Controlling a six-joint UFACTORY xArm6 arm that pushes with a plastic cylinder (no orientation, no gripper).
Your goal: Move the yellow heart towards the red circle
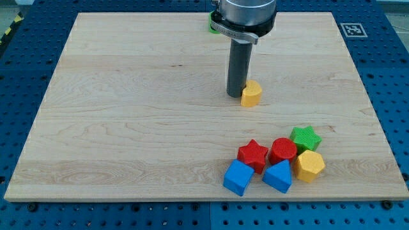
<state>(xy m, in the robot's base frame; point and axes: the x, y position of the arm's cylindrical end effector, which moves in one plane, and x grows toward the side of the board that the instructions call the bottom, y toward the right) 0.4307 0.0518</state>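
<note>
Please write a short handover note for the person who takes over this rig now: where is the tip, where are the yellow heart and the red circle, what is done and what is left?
My tip stands on the board, touching or almost touching the view's left side of the yellow heart.
The red circle lies toward the view's bottom right, in a cluster with the red star, green star, yellow hexagon and two blue blocks.
Done: tip is at the heart.
Left: the heart is well apart from the circle; push it toward the view's bottom right. The tip probably needs to come around to the heart's upper left first.
</note>
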